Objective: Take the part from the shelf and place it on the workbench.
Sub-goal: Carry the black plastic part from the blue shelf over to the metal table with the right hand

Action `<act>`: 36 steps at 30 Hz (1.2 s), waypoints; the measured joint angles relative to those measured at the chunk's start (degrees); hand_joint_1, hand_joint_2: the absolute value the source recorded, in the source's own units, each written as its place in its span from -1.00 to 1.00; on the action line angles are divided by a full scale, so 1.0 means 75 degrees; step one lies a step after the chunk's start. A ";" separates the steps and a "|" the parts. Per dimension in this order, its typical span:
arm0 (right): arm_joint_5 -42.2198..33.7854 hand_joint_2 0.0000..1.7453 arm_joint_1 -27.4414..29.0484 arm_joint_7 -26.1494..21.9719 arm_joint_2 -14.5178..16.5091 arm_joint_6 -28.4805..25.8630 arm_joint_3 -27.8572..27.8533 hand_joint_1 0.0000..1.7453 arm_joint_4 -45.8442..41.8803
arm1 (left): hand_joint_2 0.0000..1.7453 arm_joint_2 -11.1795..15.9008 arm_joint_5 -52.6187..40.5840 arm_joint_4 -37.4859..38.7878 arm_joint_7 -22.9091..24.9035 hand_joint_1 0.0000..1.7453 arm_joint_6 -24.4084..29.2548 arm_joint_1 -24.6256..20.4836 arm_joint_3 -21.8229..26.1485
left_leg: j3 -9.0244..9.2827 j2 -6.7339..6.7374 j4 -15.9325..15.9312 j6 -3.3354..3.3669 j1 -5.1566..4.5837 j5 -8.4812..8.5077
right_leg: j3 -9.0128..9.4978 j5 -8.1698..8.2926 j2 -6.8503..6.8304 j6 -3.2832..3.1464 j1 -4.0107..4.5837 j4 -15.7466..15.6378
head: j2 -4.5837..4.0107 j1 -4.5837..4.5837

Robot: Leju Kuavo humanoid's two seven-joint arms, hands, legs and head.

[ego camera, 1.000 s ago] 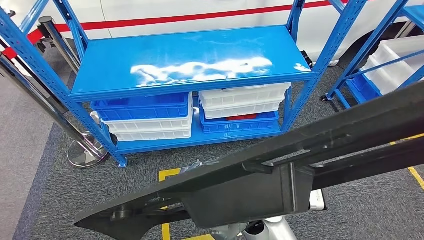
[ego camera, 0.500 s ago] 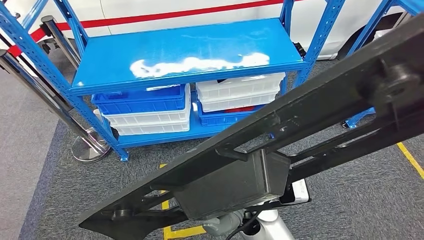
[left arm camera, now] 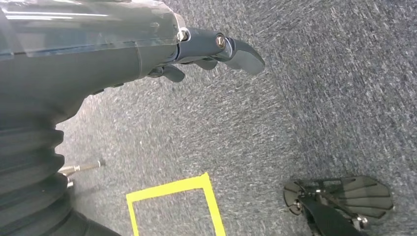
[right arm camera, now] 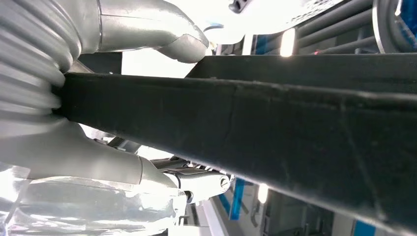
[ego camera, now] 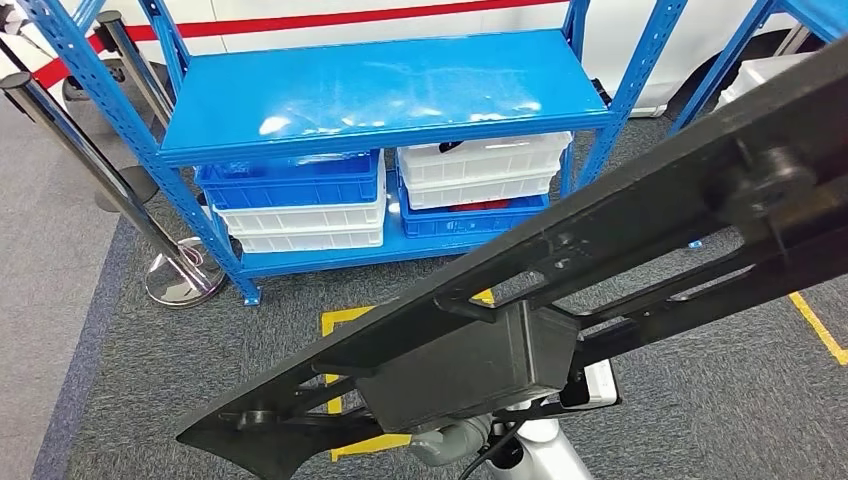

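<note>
A long black part (ego camera: 560, 250), a flat frame with a box-like block under its middle, slants across the head view from lower left to upper right. My right hand (right arm camera: 147, 34) grips it: in the right wrist view the part (right arm camera: 275, 128) runs between the thumb and the fingers (right arm camera: 196, 181). In the head view the part hides that hand, and my silver right arm (ego camera: 545, 455) shows below it. My left hand (left arm camera: 147, 54) hangs over the carpet and holds nothing, its fingers close together. The blue shelf (ego camera: 380, 90) stands ahead with its top board bare.
White and blue bins (ego camera: 300, 200) fill the shelf's lower level. A stanchion post with a round base (ego camera: 180, 285) stands left of it. A second blue rack (ego camera: 740, 50) is at the right. Yellow tape (ego camera: 345, 320) marks the grey carpet.
The part's far end has swung up to a steeper slant. The camera has shifted, so the shelf sits a little further right in the picture.
</note>
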 joint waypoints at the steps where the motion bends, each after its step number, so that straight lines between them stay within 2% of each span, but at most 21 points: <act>1: 0.0013 1.00 -0.0007 0.0026 0.0000 -0.0023 -0.0001 1.00 -0.0019 | 1.00 0.0008 -0.0040 0.0000 -0.0015 -1.00 -0.0020 0.0001 -0.0001 | -0.0044 0.0031 0.0037 -0.0020 -0.0016 0.0006 | 0.0305 0.0069 -0.0090 -0.0030 0.0035 -0.0472 | 0.0000 0.0000; 3: 0.0021 1.00 -0.0025 0.0071 0.0001 -0.0060 -0.0004 1.00 -0.0071 | 1.00 0.0035 -0.0111 0.0000 -0.0037 -1.00 -0.0048 0.0006 -0.0009 | -0.0102 0.0112 0.0094 -0.0085 -0.0044 0.0027 | 0.0593 0.0044 -0.0202 -0.0112 0.0096 -0.1021 | 0.0000 -0.0002; 5: 0.0007 1.00 -0.0003 0.0115 -0.0002 -0.0080 -0.0014 1.00 -0.0116 | 1.00 0.0075 -0.0168 0.0000 -0.0069 -1.00 -0.0061 0.0007 -0.0027 | -0.0133 0.0211 0.0109 -0.0176 -0.0055 0.0059 | 0.0555 0.0080 -0.0116 -0.0227 0.0110 -0.1112 | 0.0000 -0.0004; 7: -0.0014 1.00 0.0058 0.0130 -0.0007 -0.0082 -0.0024 1.00 -0.0153 | 1.00 0.0105 -0.0198 0.0000 -0.0113 -1.00 -0.0066 0.0000 -0.0045 | -0.0211 0.0160 0.0271 -0.0272 -0.0036 -0.0095 | 0.0514 0.0165 -0.0012 -0.0359 0.0083 -0.1167 | 0.0000 -0.0007; 10: -0.0029 1.00 0.0111 0.0131 -0.0017 -0.0080 -0.0030 1.00 -0.0175 | 1.00 0.0137 -0.0220 0.0000 -0.0139 -1.00 -0.0077 0.0003 -0.0054 | -0.0681 -0.0052 0.1493 -0.0368 -0.0003 -0.0850 | 0.0443 0.0254 0.0129 -0.0472 0.0070 -0.1185 | 0.0000 -0.0012; 12: -0.0028 1.00 0.0153 0.0130 -0.0034 -0.0080 -0.0039 1.00 -0.0173 | 1.00 0.0159 -0.0222 0.0000 -0.0142 -1.00 -0.0081 0.0009 -0.0060 | -0.0946 -0.0071 0.2237 -0.0389 0.0005 -0.1074 | 0.0401 0.0280 0.0244 -0.0480 0.0078 -0.1165 | 0.0000 -0.0012; 13: -0.0024 1.00 0.0167 0.0128 -0.0039 -0.0080 -0.0043 1.00 -0.0174 | 1.00 0.0167 -0.0225 0.0000 -0.0145 -1.00 -0.0079 0.0009 -0.0062 | -0.0903 -0.0076 0.2216 -0.0387 0.0007 -0.0961 | 0.0390 0.0287 0.0307 -0.0477 0.0079 -0.1153 | 0.0000 -0.0012; 14: -0.0015 1.00 0.0170 0.0128 -0.0041 -0.0083 -0.0047 1.00 -0.0182 | 1.00 0.0178 -0.0230 0.0000 -0.0147 -1.00 -0.0074 0.0005 -0.0063 | -0.0724 -0.0100 0.1895 -0.0372 0.0010 -0.0721 | 0.0388 0.0291 0.0374 -0.0471 0.0078 -0.1142 | 0.0000 -0.0012; 16: 0.0010 1.00 0.0137 0.0147 -0.0031 -0.0098 -0.0050 1.00 -0.0233 | 1.00 0.0215 -0.0240 0.0000 -0.0142 -1.00 -0.0061 0.0000 -0.0063 | -0.0179 -0.0324 0.0857 -0.0305 0.0017 -0.0248 | 0.0377 0.0300 0.0510 -0.0448 0.0082 -0.1121 | 0.0000 -0.0009; 17: 0.0023 1.00 0.0112 0.0168 -0.0020 -0.0109 -0.0050 1.00 -0.0265 | 1.00 0.0238 -0.0236 0.0000 -0.0129 -1.00 -0.0053 0.0001 -0.0063 | 0.0028 -0.0455 0.0452 -0.0273 0.0019 -0.0130 | 0.0357 0.0314 0.0577 -0.0418 0.0078 -0.1112 | 0.0001 -0.0009; 19: 0.0034 1.00 0.0073 0.0223 0.0011 -0.0125 -0.0050 1.00 -0.0311 | 1.00 0.0284 -0.0208 0.0000 -0.0054 -1.00 -0.0027 -0.0007 -0.0060 | 0.0179 -0.0574 0.0147 -0.0229 0.0009 -0.0128 | 0.0293 0.0363 0.0699 -0.0330 0.0061 -0.1109 | 0.0001 -0.0007; 21: 0.0037 1.00 0.0066 0.0268 0.0029 -0.0130 -0.0050 1.00 -0.0339 | 1.00 0.0305 -0.0203 0.0000 0.0071 -1.00 0.0030 -0.0050 -0.0058 | 0.0187 -0.0435 0.0012 -0.0180 0.0031 -0.0113 | 0.0234 0.0382 0.0742 -0.0237 0.0067 -0.1095 | 0.0000 -0.0007; 23: 0.0040 1.00 0.0055 0.0276 0.0031 -0.0130 -0.0049 1.00 -0.0358 | 1.00 0.0308 -0.0232 0.0000 0.0172 -1.00 0.0092 -0.0060 -0.0056 | 0.0201 -0.0280 -0.0096 -0.0101 0.0076 -0.0076 | 0.0066 0.0163 0.0503 -0.0154 0.0094 -0.0789 | 0.0000 0.0018; 25: 0.0070 1.00 0.0066 0.0243 0.0028 -0.0130 -0.0047 1.00 -0.0363 | 1.00 0.0307 -0.0246 0.0000 0.0249 -1.00 0.0145 -0.0023 -0.0053 | 0.0181 -0.0129 -0.0097 -0.0054 0.0075 -0.0060 | -0.0337 -0.0297 0.0237 -0.0095 0.0068 0.0061 | 0.0000 0.0043; 26: 0.0099 1.00 0.0094 0.0213 0.0023 -0.0128 -0.0047 1.00 -0.0363 | 1.00 0.0307 -0.0241 0.0000 0.0297 -1.00 0.0172 -0.0009 -0.0050 | 0.0165 -0.0048 -0.0081 -0.0048 0.0070 -0.0064 | -0.0565 -0.0481 0.0200 -0.0074 0.0045 0.0533 | 0.0000 0.0043; 27: 0.0133 1.00 0.0132 0.0179 0.0016 -0.0123 -0.0047 1.00 -0.0363 | 1.00 0.0307 -0.0231 0.0000 0.0346 -1.00 0.0198 -0.0002 -0.0046 | 0.0154 0.0024 -0.0065 -0.0048 0.0067 -0.0069 | -0.0720 -0.0555 0.0187 -0.0057 0.0027 0.0851 | 0.0000 0.0044; 28: 0.0163 1.00 0.0167 0.0147 0.0007 -0.0115 -0.0047 1.00 -0.0363 | 1.00 0.0306 -0.0215 0.0000 0.0395 -1.00 0.0231 -0.0001 -0.0039 | 0.0147 0.0099 -0.0047 -0.0053 0.0066 -0.0078 | -0.0736 -0.0472 0.0171 -0.0045 0.0012 0.0883 | 0.0000 0.0044; 30: 0.0198 1.00 0.0202 0.0112 -0.0002 -0.0092 -0.0047 1.00 -0.0363 | 1.00 0.0297 -0.0192 0.0000 0.0470 -1.00 0.0328 -0.0005 -0.0020 | 0.0149 0.0239 0.0003 -0.0085 0.0067 -0.0115 | -0.0343 -0.0007 0.0047 -0.0045 -0.0004 0.0112 | 0.0000 0.0045; 32: 0.0212 1.00 0.0200 0.0104 -0.0003 -0.0060 -0.0047 1.00 -0.0363 | 1.00 0.0289 -0.0202 0.0000 0.0511 -1.00 0.0471 -0.0008 -0.0004 | 0.0142 0.0354 0.0058 -0.0155 0.0036 -0.0162 | 0.0100 0.0299 -0.0172 -0.0104 0.0039 -0.0765 | 0.0000 0.0042; 34: 0.0212 1.00 0.0200 0.0092 -0.0001 -0.0030 -0.0049 1.00 -0.0363 | 1.00 0.0289 -0.0242 0.0000 0.0516 -1.00 0.0620 -0.0013 0.0006 | 0.0141 0.0454 0.0079 -0.0242 0.0008 -0.0178 | 0.0181 0.0316 -0.0208 -0.0193 0.0092 -0.0986 | 0.0000 0.0038; 36: 0.0212 1.00 0.0201 0.0082 0.0001 -0.0016 -0.0050 1.00 -0.0363 | 1.00 0.0287 -0.0301 0.0000 0.0515 -1.00 0.0743 -0.0027 0.0009 | 0.0155 0.0514 0.0081 -0.0328 0.0026 -0.0193 | 0.0153 0.0364 -0.0074 -0.0287 0.0084 -0.1020 | 0.0000 0.0036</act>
